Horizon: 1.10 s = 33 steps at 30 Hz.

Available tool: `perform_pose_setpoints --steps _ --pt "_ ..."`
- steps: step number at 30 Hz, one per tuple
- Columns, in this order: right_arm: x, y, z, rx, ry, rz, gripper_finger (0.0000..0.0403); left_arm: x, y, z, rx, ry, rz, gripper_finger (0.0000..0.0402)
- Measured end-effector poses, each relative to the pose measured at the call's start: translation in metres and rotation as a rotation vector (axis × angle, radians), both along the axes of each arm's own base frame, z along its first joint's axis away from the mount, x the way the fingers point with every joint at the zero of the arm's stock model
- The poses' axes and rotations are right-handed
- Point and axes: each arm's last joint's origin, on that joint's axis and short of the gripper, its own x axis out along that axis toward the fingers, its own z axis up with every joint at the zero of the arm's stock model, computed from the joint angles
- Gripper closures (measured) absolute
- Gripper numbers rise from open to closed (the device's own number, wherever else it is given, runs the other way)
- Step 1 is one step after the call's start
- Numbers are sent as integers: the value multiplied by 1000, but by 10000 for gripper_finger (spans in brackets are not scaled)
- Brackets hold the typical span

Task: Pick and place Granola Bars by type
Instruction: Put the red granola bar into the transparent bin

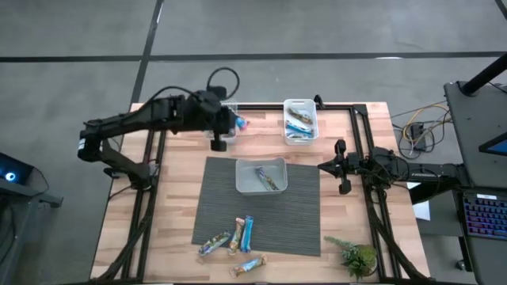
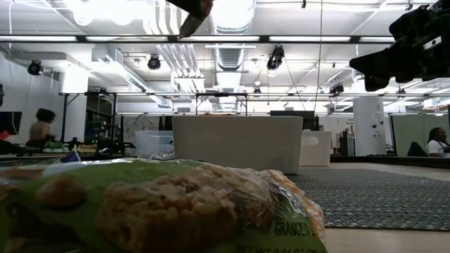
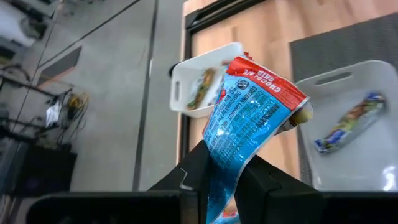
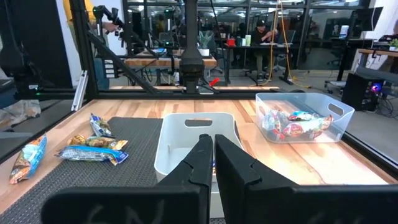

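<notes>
From the left, the left gripper (image 1: 224, 123) is raised over the far left part of the table (image 1: 178, 198), its jaws narrowed onto a blue-wrapped granola bar (image 3: 249, 118) that they pinch at one end. In the left wrist view the bar's long axis runs straight out from the fingertips, so the free end with its red band points away from the wrist and hangs over bare table to the right of the tub (image 1: 230, 111) at the far left edge, which seems the likely place for it. That tub is mostly covered by the gripper from above, so what it holds cannot be made out. Moving right, the middle tub (image 1: 261, 174) on the grey mat (image 1: 297, 214) holds one bar lying at a slant, and four loose bars (image 1: 238, 237) lie at the mat's near edge, well apart from both grippers. Further right, the far tub (image 1: 301, 120) holds several bars, too small to sort by colour from above. The right gripper (image 1: 342, 166) waits at the table's right edge, jaws pressed together and holding nothing. In the low view a wrapper right at the lens blocks most of the table.
</notes>
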Motion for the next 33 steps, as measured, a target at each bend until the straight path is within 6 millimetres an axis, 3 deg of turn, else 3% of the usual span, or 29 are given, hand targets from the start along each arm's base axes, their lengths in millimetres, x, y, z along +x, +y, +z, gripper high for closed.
perform_pose_setpoints --steps 23,33 --pt "0 0 0 0 1 -1 394 -31 85 11 -236 -259 526 362" --pt "0 0 0 0 1 0 394 -42 117 4 -279 -256 595 362"
